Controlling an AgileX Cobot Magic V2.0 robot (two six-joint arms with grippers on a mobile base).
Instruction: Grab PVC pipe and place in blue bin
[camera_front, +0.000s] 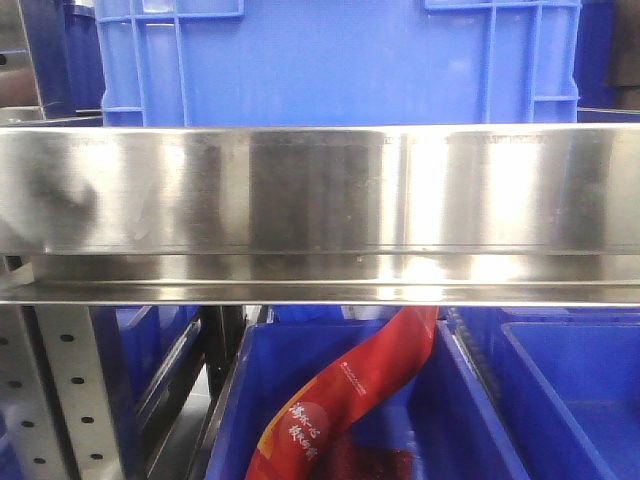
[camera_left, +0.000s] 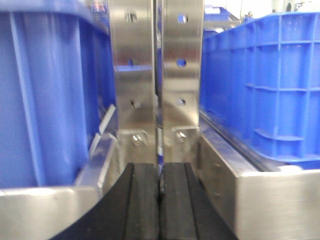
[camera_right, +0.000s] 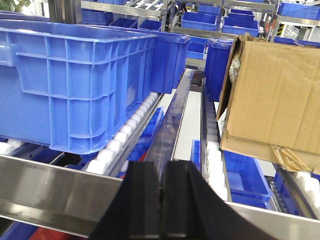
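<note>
No PVC pipe shows in any view. A large blue bin (camera_front: 335, 60) stands on the steel shelf behind the shelf's front rail (camera_front: 320, 200); the same kind of bin (camera_right: 75, 75) sits on white rollers in the right wrist view. My left gripper (camera_left: 160, 172) is shut and empty, pointing at a steel upright (camera_left: 157, 75) between two blue bins. My right gripper (camera_right: 162, 172) is shut and empty, above the steel rail (camera_right: 50, 195) at the shelf's front. Neither gripper shows in the front view.
A brown cardboard box (camera_right: 275, 95) sits on the rollers at the right. Lower blue bins (camera_front: 330, 420) hold a red packet (camera_front: 350, 400). Blue bins flank the upright on the left (camera_left: 45, 95) and on the right (camera_left: 265, 85). More blue bins stand at the back (camera_right: 220, 20).
</note>
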